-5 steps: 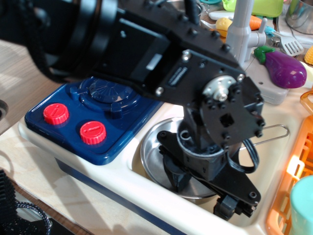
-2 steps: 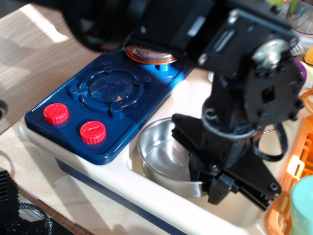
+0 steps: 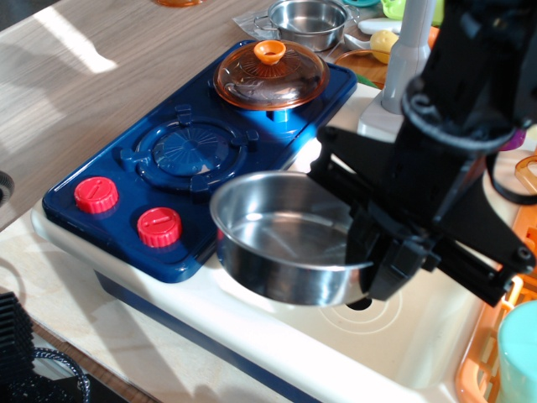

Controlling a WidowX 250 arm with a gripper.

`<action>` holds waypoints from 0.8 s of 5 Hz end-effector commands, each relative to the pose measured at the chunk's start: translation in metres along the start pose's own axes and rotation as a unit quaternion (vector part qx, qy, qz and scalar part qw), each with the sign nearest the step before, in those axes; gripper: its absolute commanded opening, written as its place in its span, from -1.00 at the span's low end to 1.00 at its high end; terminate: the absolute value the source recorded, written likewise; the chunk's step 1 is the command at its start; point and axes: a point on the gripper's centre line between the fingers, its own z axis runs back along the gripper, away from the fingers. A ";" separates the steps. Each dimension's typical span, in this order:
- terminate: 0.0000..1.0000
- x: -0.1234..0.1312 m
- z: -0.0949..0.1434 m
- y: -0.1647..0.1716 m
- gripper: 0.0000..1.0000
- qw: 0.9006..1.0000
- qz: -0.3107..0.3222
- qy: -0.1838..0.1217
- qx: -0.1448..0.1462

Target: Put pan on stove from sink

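Observation:
The shiny steel pan (image 3: 281,239) hangs in the air above the left part of the cream sink (image 3: 394,344), its left rim over the edge of the dark blue stove (image 3: 134,180). My black gripper (image 3: 373,252) is shut on the pan's right rim and holds it roughly level. The near burner (image 3: 186,151) is bare. The two red knobs (image 3: 96,195) sit at the stove's front. The sink's drain hole is partly hidden behind my gripper. The pan's wire handle is hidden.
An orange transparent lid (image 3: 270,75) lies on the far burner. A smaller steel pot (image 3: 306,18) is behind the stove. The grey faucet (image 3: 409,50) rises behind the sink. An orange dish rack (image 3: 495,353) is at the right.
The gripper closed on the pan's rim in the sink, then lifted it up and to the left. The arm moved right, uncovering the far burner and the lid on it.

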 end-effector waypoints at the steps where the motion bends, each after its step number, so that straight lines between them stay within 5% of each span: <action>1: -1.00 -0.001 0.025 0.026 -1.00 0.998 0.012 -0.044 0.040; 3: -1.00 -0.011 0.014 0.068 -1.00 0.986 0.016 -0.120 0.115; 4: -1.00 0.001 0.002 0.083 -1.00 0.982 0.002 -0.154 0.108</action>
